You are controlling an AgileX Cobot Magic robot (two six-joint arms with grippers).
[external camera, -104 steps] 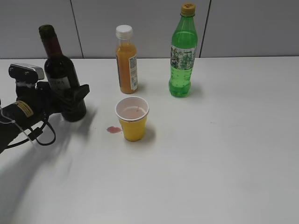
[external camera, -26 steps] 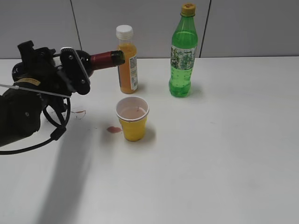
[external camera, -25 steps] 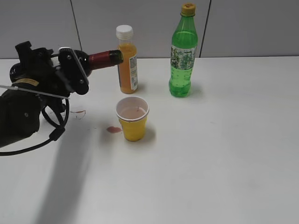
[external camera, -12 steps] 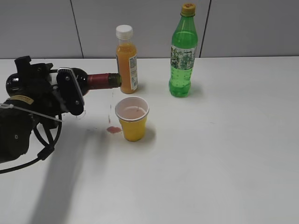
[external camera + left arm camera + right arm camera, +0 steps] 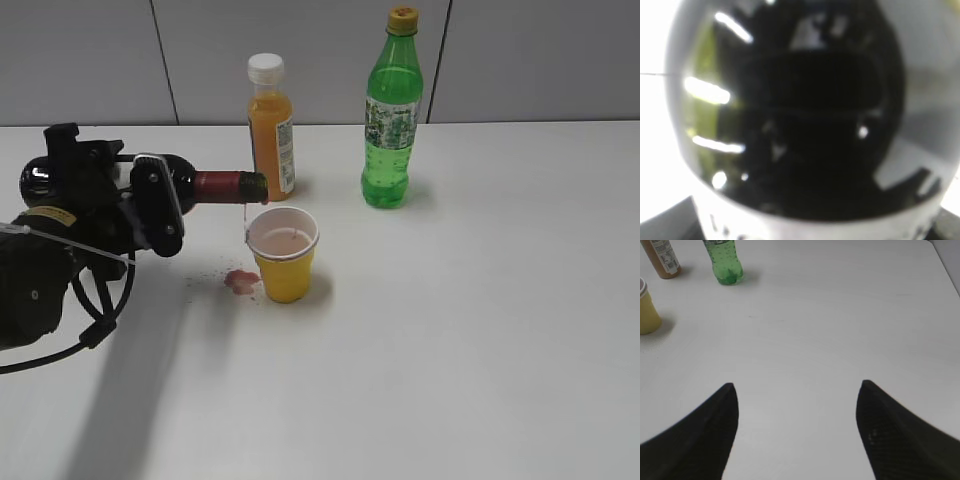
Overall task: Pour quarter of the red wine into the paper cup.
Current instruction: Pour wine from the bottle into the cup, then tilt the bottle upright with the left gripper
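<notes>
My left gripper (image 5: 150, 205) is shut on the red wine bottle (image 5: 215, 185), which lies nearly level with its maroon neck pointing right. The mouth sits just above the left rim of the yellow paper cup (image 5: 284, 255), and a thin red stream falls at that rim. The cup holds a little pinkish liquid. In the left wrist view the dark glass of the bottle (image 5: 805, 115) fills the frame. My right gripper (image 5: 796, 390) is open and empty over bare table; the cup (image 5: 646, 310) shows at the left edge of that view. The right gripper is out of the exterior view.
A red wine puddle (image 5: 240, 281) lies on the white table (image 5: 480, 320) just left of the cup. An orange juice bottle (image 5: 271, 130) and a green soda bottle (image 5: 392, 115) stand behind the cup. Both also show in the right wrist view, the juice (image 5: 661, 259) and the soda (image 5: 724, 260).
The left gripper has tipped the wine bottle further, bringing its mouth down to the cup's left rim. Wine now runs out, and the puddle beside the cup has grown.
</notes>
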